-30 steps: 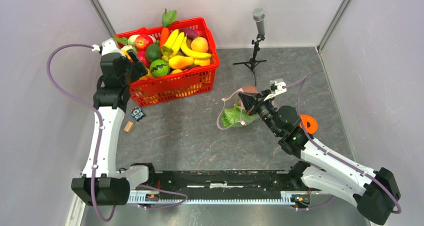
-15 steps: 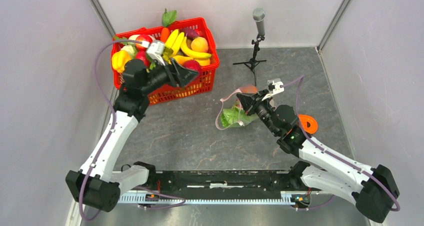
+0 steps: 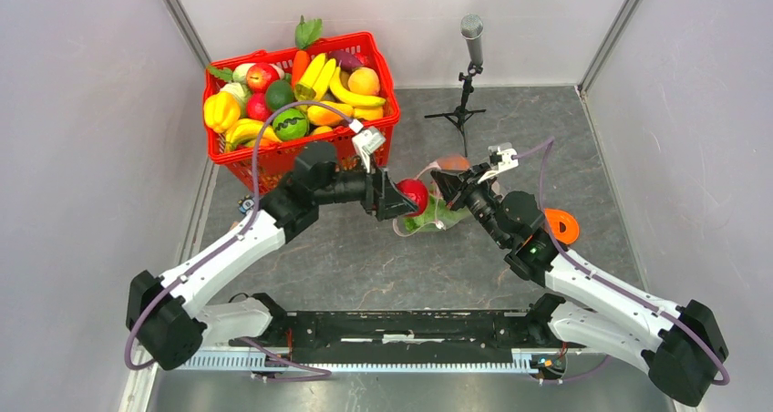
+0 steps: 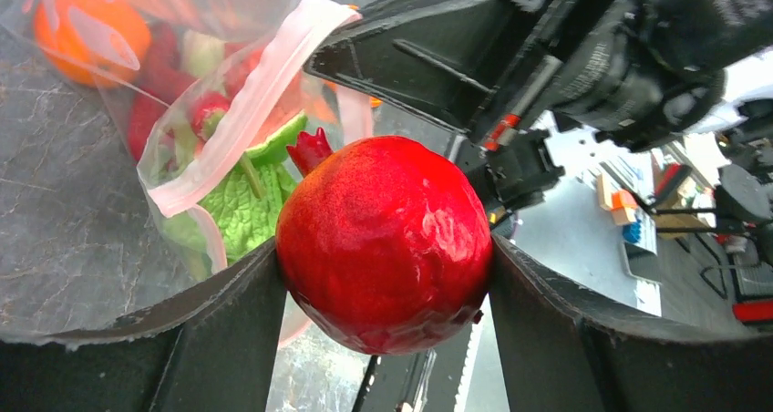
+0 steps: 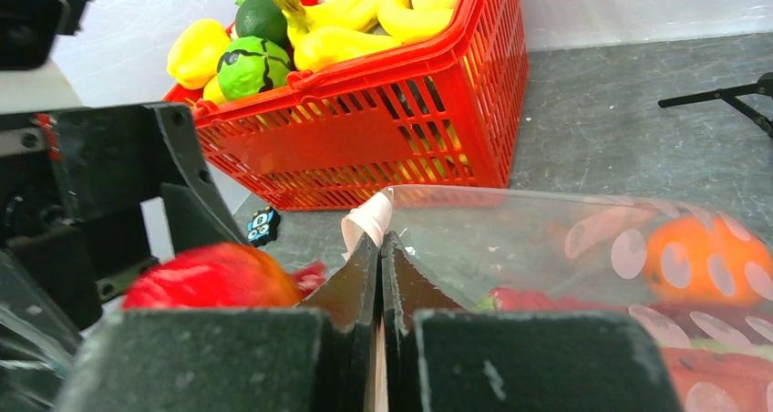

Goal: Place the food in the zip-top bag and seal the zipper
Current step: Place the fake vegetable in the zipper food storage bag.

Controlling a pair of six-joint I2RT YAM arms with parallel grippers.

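Note:
My left gripper point(image 3: 407, 198) point(image 4: 383, 248) is shut on a round, glossy red fruit point(image 3: 415, 194) point(image 4: 383, 239) with a small crown. It holds the fruit just left of the zip-top bag's mouth. The clear zip-top bag point(image 3: 436, 213) point(image 4: 173, 102) point(image 5: 547, 239) lies on the table with an orange point(image 4: 91, 29) point(image 5: 702, 257), green cabbage leaf point(image 4: 239, 213) and red pieces inside. My right gripper point(image 3: 445, 182) point(image 5: 381, 244) is shut on the bag's pink zipper strip point(image 4: 251, 97) point(image 5: 368, 219) and lifts that edge.
A red mesh basket point(image 3: 305, 152) point(image 5: 365, 129) full of toy fruit stands at the back left. A microphone on a small tripod point(image 3: 470, 61) is behind the bag. A small blue block point(image 5: 262, 223) lies by the basket. Grey walls close in left and right.
My left arm has swung from the basket rightward and toward the bag, carrying the red fruit to the bag's mouth. The right gripper has kept its hold on the bag's edge.

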